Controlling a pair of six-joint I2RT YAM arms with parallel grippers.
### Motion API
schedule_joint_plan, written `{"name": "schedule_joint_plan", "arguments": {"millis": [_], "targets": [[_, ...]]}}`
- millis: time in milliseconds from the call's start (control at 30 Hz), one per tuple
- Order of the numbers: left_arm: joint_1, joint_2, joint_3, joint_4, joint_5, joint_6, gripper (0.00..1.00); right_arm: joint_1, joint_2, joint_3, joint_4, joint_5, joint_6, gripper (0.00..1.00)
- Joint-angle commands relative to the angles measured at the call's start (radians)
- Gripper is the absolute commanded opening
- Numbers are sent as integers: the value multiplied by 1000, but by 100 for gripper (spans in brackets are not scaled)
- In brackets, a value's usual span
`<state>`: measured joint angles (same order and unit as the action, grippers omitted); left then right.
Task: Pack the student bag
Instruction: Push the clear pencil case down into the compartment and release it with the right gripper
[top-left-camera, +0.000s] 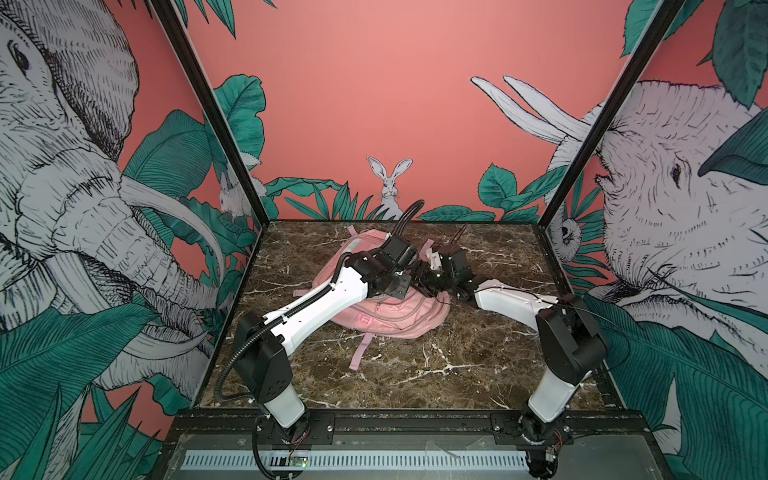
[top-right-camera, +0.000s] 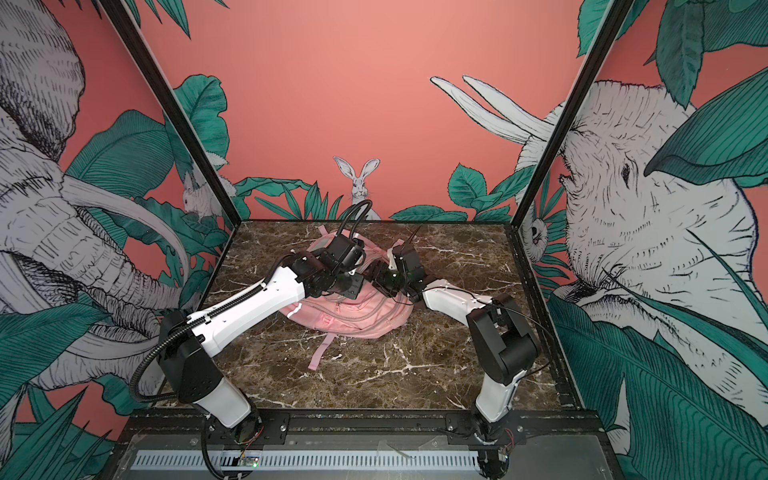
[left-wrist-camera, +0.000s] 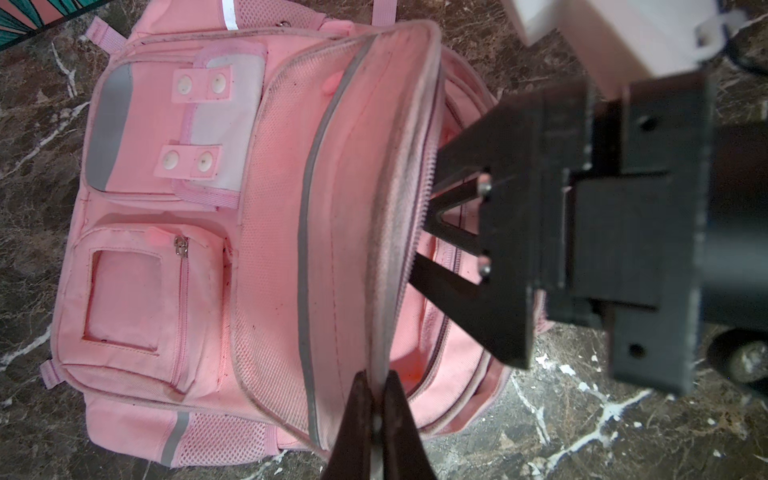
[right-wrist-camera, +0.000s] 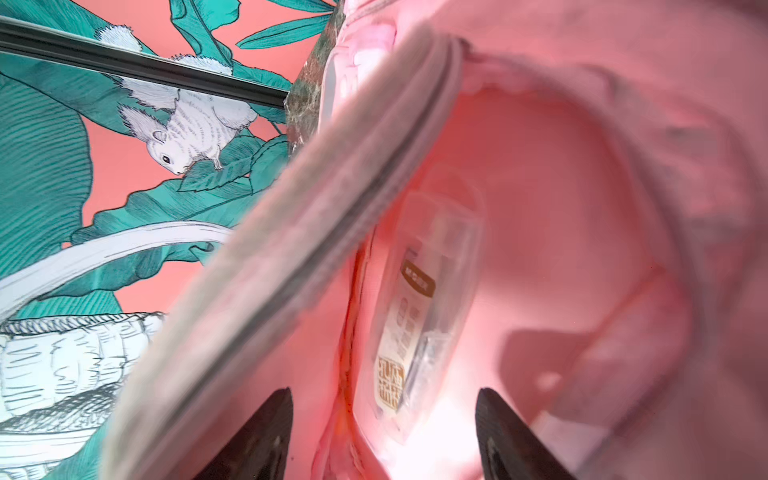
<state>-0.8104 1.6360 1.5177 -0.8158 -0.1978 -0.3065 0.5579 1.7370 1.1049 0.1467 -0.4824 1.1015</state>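
Lying front up toward the back of the marble table (top-left-camera: 415, 374), the student bag (top-left-camera: 399, 318) has its main compartment unzipped. The left gripper (left-wrist-camera: 376, 384) is pinched tight on the raised edge of that opening. The right gripper (right-wrist-camera: 384, 399) reaches inside, its fingers (right-wrist-camera: 274, 419) spread wide and gripping nothing. A clear labelled packet (right-wrist-camera: 415, 307) lies just ahead of them inside the bag.
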Motion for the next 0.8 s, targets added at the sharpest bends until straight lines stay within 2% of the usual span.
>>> {"name": "schedule_joint_plan", "arguments": {"millis": [0, 300, 567, 667, 767], "targets": [[0, -52, -3, 51, 28, -3, 0, -17, -50, -18, -97, 23, -96, 68], [-17, -2, -4, 74, 60, 15, 0, -38, -234, -160, -231, 88, -202, 62], [-66, 150, 55, 74, 113, 31, 0, -44, -392, -236, -368, 176, -290, 62], [-72, 171, 62, 80, 132, 22, 8, -41, -444, -266, -381, 198, -303, 62], [-73, 152, 51, 90, 133, 21, 29, -24, -472, -283, -389, 219, -319, 63]]}}
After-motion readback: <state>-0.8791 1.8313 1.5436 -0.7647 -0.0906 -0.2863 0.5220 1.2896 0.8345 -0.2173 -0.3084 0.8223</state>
